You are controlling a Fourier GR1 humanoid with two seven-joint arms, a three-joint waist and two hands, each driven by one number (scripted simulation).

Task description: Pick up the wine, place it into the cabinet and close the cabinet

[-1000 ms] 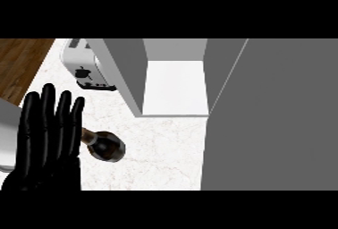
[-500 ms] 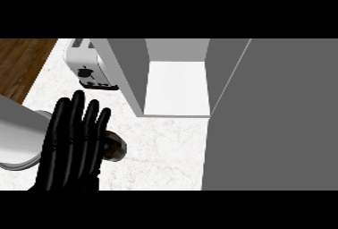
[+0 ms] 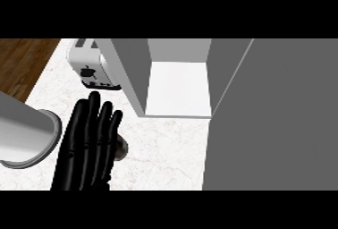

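The wine bottle (image 3: 122, 149) stands on the marble counter (image 3: 165, 147), seen at a slant, its dark body mostly hidden. My left hand (image 3: 89, 143) lies over it with straight fingers pointing away from me, hiding all but the bottle's right edge. The hand is open and I cannot tell whether it touches the bottle. The grey forearm (image 3: 26, 134) shows at the left edge. The cabinet (image 3: 178, 89) stands open beyond the hand, with a white floor inside. Its grey door (image 3: 277, 116) fills the right side. My right hand is out of sight.
A white toaster (image 3: 92, 67) sits at the back left, against the cabinet's left wall (image 3: 128, 76). Brown wooden floor (image 3: 23, 62) shows past the counter's left edge. Bare marble lies between the hand and the door.
My left hand has moved right, from beside the bottle to over it. The bottle was in plain sight; now only its right edge shows. The bottle itself has stayed put.
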